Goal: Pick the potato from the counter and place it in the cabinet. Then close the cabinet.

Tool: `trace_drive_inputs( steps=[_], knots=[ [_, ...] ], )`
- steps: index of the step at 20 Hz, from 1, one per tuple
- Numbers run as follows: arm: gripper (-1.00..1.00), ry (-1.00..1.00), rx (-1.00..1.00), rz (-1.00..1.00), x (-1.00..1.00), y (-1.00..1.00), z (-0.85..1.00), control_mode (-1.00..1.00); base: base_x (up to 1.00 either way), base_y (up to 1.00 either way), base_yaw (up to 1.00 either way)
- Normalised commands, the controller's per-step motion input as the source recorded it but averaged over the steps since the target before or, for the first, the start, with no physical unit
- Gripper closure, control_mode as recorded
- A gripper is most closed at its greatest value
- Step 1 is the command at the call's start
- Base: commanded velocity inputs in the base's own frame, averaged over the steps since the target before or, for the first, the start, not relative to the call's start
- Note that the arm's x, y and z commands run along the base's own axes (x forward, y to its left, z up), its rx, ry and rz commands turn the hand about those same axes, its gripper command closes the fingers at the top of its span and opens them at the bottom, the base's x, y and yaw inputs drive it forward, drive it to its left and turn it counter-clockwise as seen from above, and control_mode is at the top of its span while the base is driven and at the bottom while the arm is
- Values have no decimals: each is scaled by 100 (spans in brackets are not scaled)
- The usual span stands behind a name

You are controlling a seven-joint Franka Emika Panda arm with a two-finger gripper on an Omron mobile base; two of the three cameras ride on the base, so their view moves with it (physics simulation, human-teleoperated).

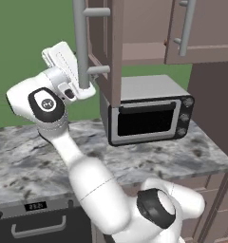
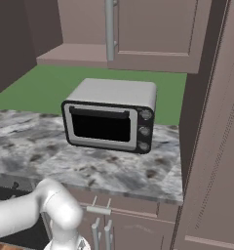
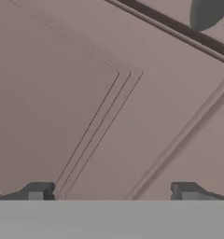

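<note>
Gripper: fingers spread apart, empty, facing a cabinet door panel.
Door: ajar above counter.
Toaster oven: no readable lettering.

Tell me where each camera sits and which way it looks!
Left base view: behind the arm, left side, looking forward and down at the counter, toaster oven and open cabinet door; the white arm rises to it.
Right base view: behind, right side; same oven and counter, an arm part low left.
Hand view: on the hand, facing the door panel; fingers spread.
Both base views share oven, counter, cabinet.
</note>
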Motion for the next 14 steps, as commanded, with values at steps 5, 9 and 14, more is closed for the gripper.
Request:
trace_drive_inputs(
  steps=[5,9,14],
  knots=[
    [-100,3,0,-10,31,-79,12,-100,0,0,0],
    [-100,5,0,-4,49,-99,0,-100,0,0,0],
    [-100,2,0,1,69,-100,1,-100,0,0,0]
  ],
)
